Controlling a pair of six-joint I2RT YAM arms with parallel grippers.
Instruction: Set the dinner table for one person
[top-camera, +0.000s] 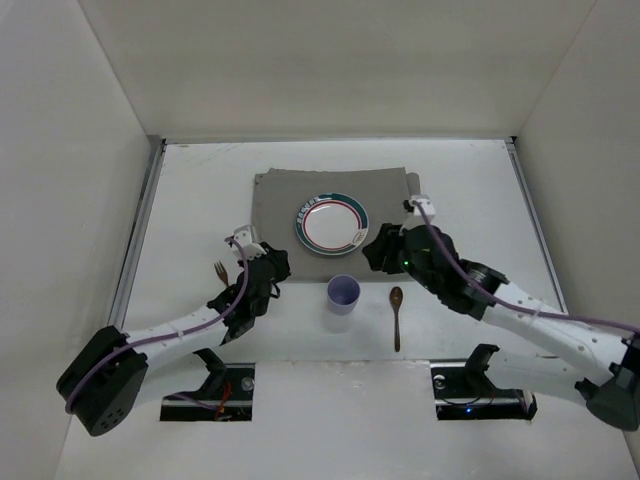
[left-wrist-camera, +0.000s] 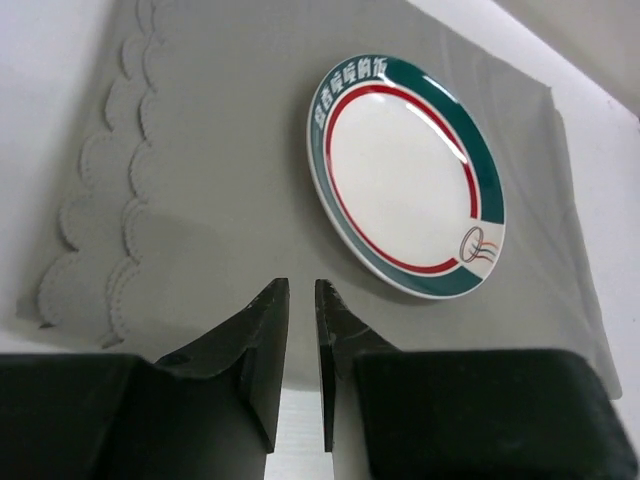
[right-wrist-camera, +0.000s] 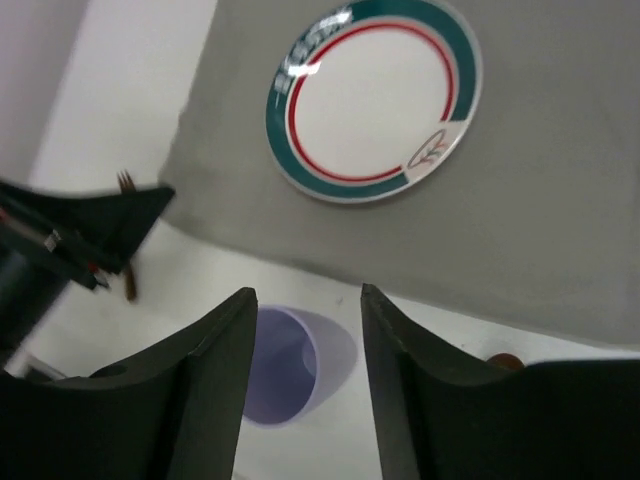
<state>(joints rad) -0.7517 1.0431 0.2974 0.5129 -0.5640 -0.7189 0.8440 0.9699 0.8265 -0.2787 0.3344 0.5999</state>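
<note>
White table (top-camera: 200, 190) fills centre frame: rigid, fixed, nothing to grip. Left gripper (left-wrist-camera: 302, 290) pinched to a slit, empty; right gripper (right-wrist-camera: 307, 290) spread, empty. Spoon (top-camera: 396, 318), lower centre, looks light, so take its handle.

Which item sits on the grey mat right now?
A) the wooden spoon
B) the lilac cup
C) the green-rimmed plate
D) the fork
C: the plate rests on the grey mat, while the cup, spoon and fork all lie off it, nearer the arms on the bare dinner table.
</note>
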